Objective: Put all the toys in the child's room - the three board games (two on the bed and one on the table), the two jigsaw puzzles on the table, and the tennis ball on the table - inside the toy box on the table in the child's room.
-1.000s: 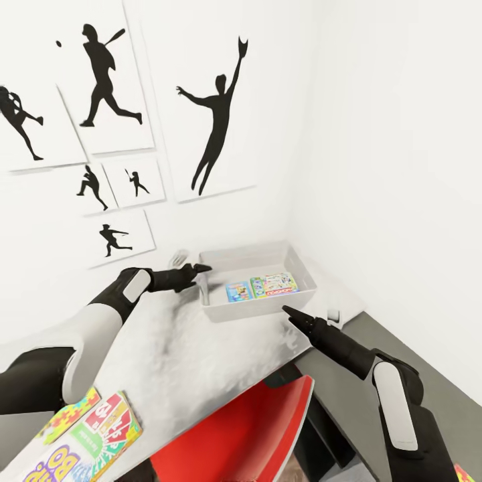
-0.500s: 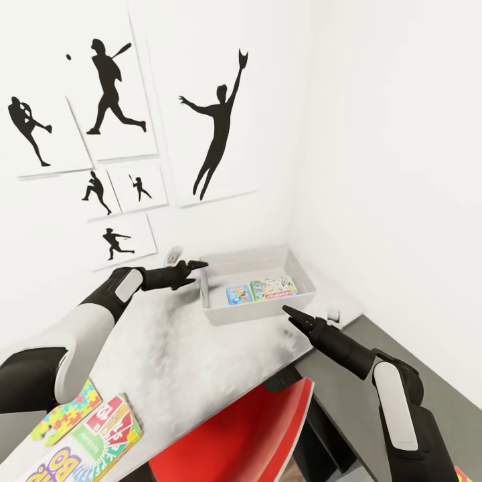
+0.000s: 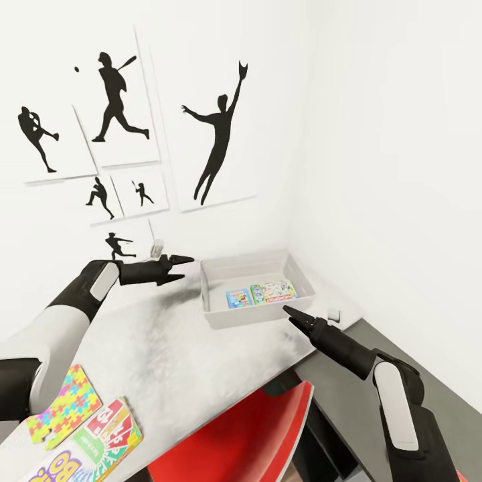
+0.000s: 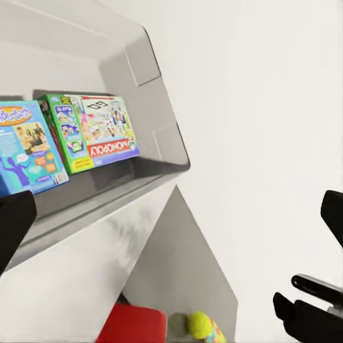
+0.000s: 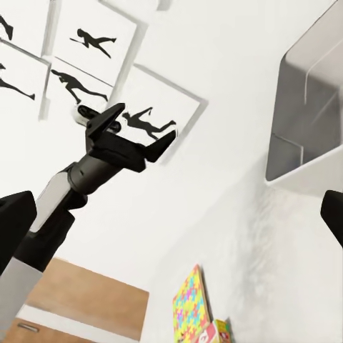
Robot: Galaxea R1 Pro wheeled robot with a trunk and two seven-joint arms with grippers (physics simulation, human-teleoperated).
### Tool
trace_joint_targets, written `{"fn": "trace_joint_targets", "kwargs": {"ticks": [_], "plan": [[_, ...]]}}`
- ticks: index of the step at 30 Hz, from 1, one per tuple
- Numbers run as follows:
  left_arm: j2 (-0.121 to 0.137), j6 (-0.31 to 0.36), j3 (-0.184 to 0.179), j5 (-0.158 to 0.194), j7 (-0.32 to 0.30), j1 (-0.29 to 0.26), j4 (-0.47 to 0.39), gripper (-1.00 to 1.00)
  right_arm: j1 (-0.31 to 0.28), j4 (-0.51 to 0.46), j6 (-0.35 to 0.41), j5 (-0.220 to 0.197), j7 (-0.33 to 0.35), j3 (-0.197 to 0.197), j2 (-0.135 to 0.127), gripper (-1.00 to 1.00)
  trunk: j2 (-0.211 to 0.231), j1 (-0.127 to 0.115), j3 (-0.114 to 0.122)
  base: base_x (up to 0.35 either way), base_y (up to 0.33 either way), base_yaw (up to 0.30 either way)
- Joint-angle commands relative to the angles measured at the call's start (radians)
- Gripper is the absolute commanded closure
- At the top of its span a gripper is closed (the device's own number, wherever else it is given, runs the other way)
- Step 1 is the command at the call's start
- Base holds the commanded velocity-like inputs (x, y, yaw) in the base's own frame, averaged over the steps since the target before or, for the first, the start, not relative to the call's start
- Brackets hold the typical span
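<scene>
The toy box (image 3: 258,314) sits on the pale table (image 3: 174,348) at its far right end, tucked into the corner of the white-walled room. Two flat boxes lie side by side on its floor: a small blue board game (image 3: 237,298) on the left and a green-edged one (image 3: 274,291) just beside it on the right, which the left wrist view shows is marked "MONOPOLY" (image 4: 96,132).

The left gripper (image 3: 179,261) hovers above the table just left of the toy box, level with its far left corner, pointing right; its two fingers stand apart and nothing is between them (the right wrist view looks across at it and shows the same empty spread (image 5: 132,132)). The right gripper (image 3: 289,310) hangs near the bin's near right corner, pointing far and left; its fingertips look drawn to a narrow point in the head view, yet the right wrist view shows its dark fingers at opposite edges of the frame, so it is open and empty.

At the near left of the table lie a jigsaw puzzle box (image 3: 60,405) covered in coloured interlocking pieces and, touching it on the right, the green, yellow and red "SKIP BO" box (image 3: 100,438). A red chair (image 3: 248,435) stands at the near edge of the table. Black baseball-player silhouette pictures (image 3: 221,127) hang on the far wall
</scene>
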Motion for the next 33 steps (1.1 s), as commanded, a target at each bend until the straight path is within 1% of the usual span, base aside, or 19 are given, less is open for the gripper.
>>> {"fn": "trace_joint_targets", "kwargs": {"ticks": [1,3,5,7,8,9,10,11,14,15,17,18,21,25,33], "plan": [[0.014,0.017,-0.007,0.003,-0.022,0.005,-0.009,-1.00,-0.001,0.000,0.006,0.003,0.006,-0.003,0.000,-1.00,-0.002,0.001,0.000,0.000,0.000,0.000],[0.028,0.029,-0.010,0.003,-0.043,0.010,-0.016,-1.00,-0.001,0.000,0.007,0.001,0.006,-0.004,-0.001,-1.00,-0.002,0.001,0.003,0.000,0.000,0.000],[0.061,0.057,-0.017,0.005,-0.094,0.018,-0.028,-1.00,-0.001,-0.002,0.009,-0.003,0.007,-0.005,-0.003,-1.00,-0.002,0.001,0.006,0.000,0.000,0.000],[0.090,0.067,-0.020,0.005,-0.133,0.024,-0.031,-1.00,0.001,-0.004,0.011,-0.004,0.007,-0.006,-0.005,-1.00,-0.002,0.001,0.009,0.000,0.000,0.000],[0.109,0.070,-0.022,0.006,-0.156,0.029,-0.032,-1.00,0.003,-0.005,0.011,-0.005,0.008,-0.006,-0.007,-1.00,-0.002,0.001,0.011,0.000,0.000,0.000],[0.149,0.074,-0.025,0.005,-0.210,0.046,-0.034,-1.00,0.007,-0.007,0.012,-0.005,0.008,-0.006,-0.010,-1.00,-0.002,0.001,0.012,0.000,0.000,0.000],[0.169,0.076,-0.027,0.005,-0.241,0.057,-0.035,-1.00,0.009,-0.007,0.012,-0.006,0.009,-0.006,-0.012,-1.00,-0.002,0.001,0.014,0.000,0.000,0.000],[0.207,0.076,-0.031,0.004,-0.307,0.081,-0.038,-1.00,0.013,-0.005,0.011,-0.006,0.010,-0.006,-0.015,-1.00,-0.002,0.001,0.016,0.000,0.000,0.000],[0.257,0.076,-0.037,0.002,-0.405,0.117,-0.041,-1.00,0.017,-0.003,0.011,-0.006,0.012,-0.009,-0.018,-1.00,-0.002,0.001,0.020,0.000,0.000,0.000],[0.286,0.076,-0.039,0.001,-0.463,0.142,-0.042,-1.00,0.018,-0.002,0.012,-0.007,0.013,-0.018,-0.020,-1.00,-0.002,0.001,0.022,0.000,0.000,0.000],[0.310,0.076,-0.043,-0.002,-0.508,0.170,-0.043,-1.00,0.020,-0.001,0.014,-0.008,0.013,-0.031,-0.021,-1.00,-0.002,0.001,0.025,0.000,0.000,0.000],[0.329,0.076,-0.051,-0.004,-0.538,0.200,-0.044,-1.00,0.024,-0.001,0.015,-0.008,0.013,-0.043,-0.022,-1.00,-0.002,0.001,0.027,0.000,0.000,0.000],[0.349,0.076,-0.062,-0.007,-0.571,0.245,-0.046,-1.00,0.035,-0.001,0.017,-0.009,0.013,-0.059,-0.023,-1.00,-0.002,0.001,0.032,0.000,0.000,0.000],[0.359,0.074,-0.069,-0.008,-0.588,0.269,-0.070,-1.00,0.040,-0.001,0.016,-0.009,0.014,-0.067,-0.023,-1.00,-0.002,0.001,0.038,-0.025,0.000,0.000],[0.362,0.073,-0.075,-0.009,-0.595,0.283,-0.114,-1.00,0.043,-0.002,0.012,-0.009,0.014,-0.071,-0.023,-1.00,-0.002,0.001,0.051,-0.144,0.000,0.000]]}}
